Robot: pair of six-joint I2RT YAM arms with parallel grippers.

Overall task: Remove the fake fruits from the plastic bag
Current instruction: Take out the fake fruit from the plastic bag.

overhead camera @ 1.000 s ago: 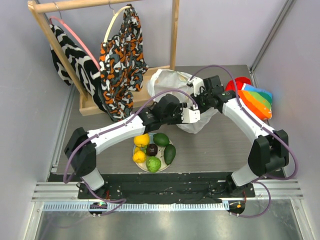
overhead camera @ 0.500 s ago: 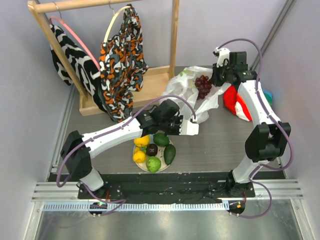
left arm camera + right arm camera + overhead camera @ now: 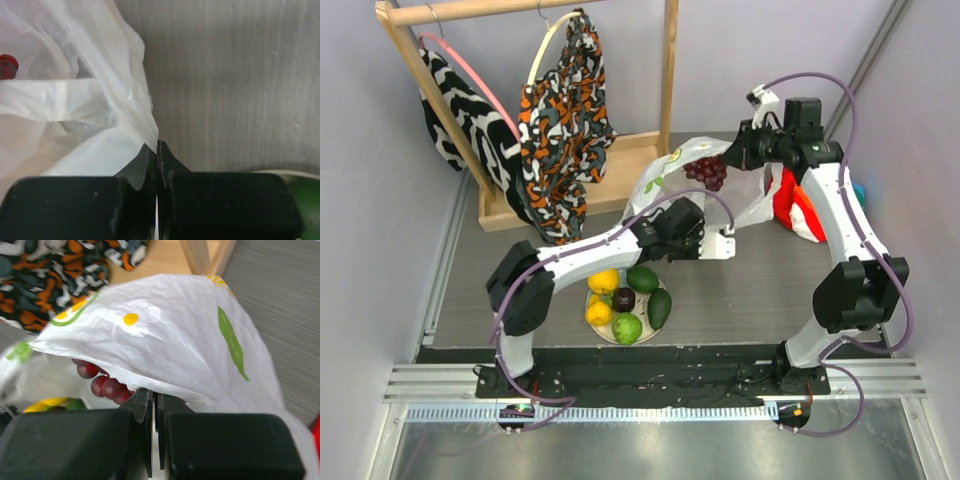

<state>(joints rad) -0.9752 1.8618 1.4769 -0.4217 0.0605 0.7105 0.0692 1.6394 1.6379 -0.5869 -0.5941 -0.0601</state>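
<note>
The white plastic bag (image 3: pixel 672 178) hangs stretched between both grippers at the table's back. My right gripper (image 3: pixel 733 157) is shut on the bag's upper edge (image 3: pixel 175 335) and holds it raised. A dark red grape bunch (image 3: pixel 706 171) shows in the bag's mouth, and its grapes (image 3: pixel 102 385) hang just left of the right jaws. My left gripper (image 3: pixel 727 241) is shut on the bag's near corner (image 3: pixel 145 125), low over the table. Other fake fruits lie on the plate (image 3: pixel 606 334): a lemon (image 3: pixel 603 281), an avocado (image 3: pixel 642 279) and a lime (image 3: pixel 627 328).
A wooden clothes rack (image 3: pixel 665 70) with patterned garments (image 3: pixel 563 120) stands at the back left, close behind the bag. A red and rainbow-striped cloth (image 3: pixel 792 208) lies right of the bag under the right arm. Walls close both sides.
The right arm lifted the bag up and back, and the grape bunch came into view. The left gripper closed on the bag's near corner and shifted right.
</note>
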